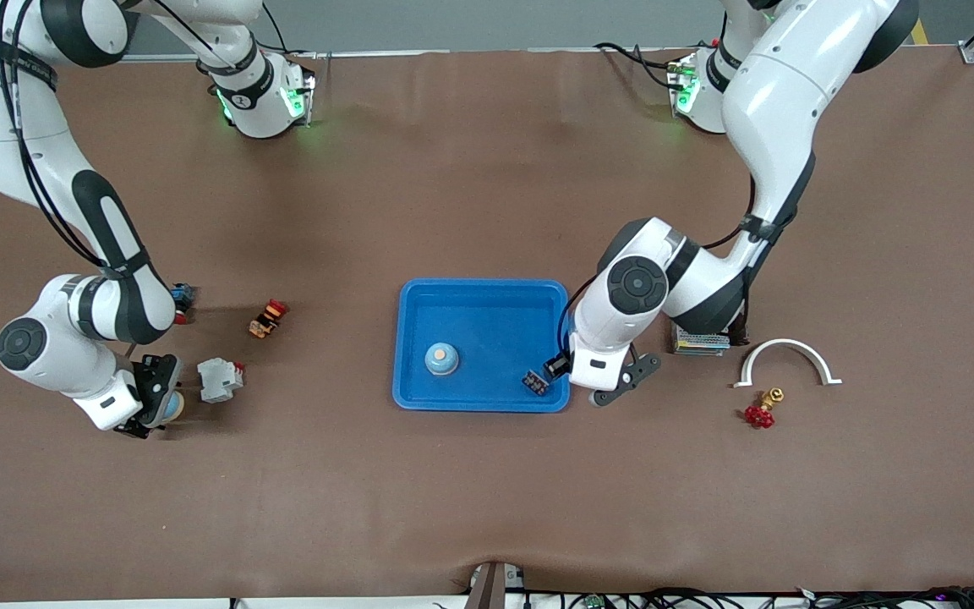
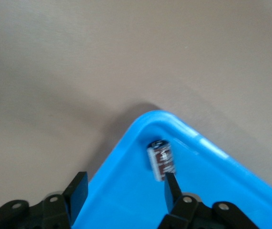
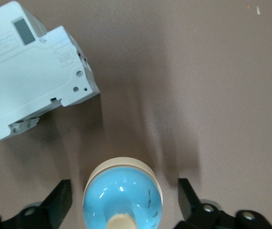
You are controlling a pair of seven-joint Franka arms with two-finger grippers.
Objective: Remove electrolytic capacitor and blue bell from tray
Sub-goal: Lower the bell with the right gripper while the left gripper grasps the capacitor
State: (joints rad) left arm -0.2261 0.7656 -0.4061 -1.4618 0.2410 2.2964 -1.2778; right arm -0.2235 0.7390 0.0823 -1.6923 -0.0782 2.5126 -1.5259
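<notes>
**A:** Item one, at the right arm's end of the counter?

**B:** Right claw, low over a blue bell. The fingers stand apart on either side of the bell, not touching it. The bell sits upright on the bare counter, outside the tray. I judge it set down there and let go.

**A:** Neighbours?

**B:** A white breaker module just beside the bell. A red-and-yellow push button lies farther from the front camera. Neither is in the way.

**A:** Item two, the tray?

**B:** Blue tray, middle of the counter. Inside stands a second blue bell-shaped piece with a pale top, upright and apart from the walls. By the task it may be due out too.

**A:** The electrolytic capacitor?

**B:** Electrolytic capacitor, a dark cylinder lying tucked into the tray corner that is nearer the front camera, toward the left arm's end.

**A:** And the left claw?

**B:** Left claw, above that corner with jaws apart and nothing gripped. One fingertip is above the capacitor. The other sits over the rim's outer edge. The rim likely crowds the grip, so the claw may need to shift inward.

**A:** Remainder?

**B:** Grey terminal block, white arched bracket, red-handled valve, all on the counter at the left arm's end.
</notes>
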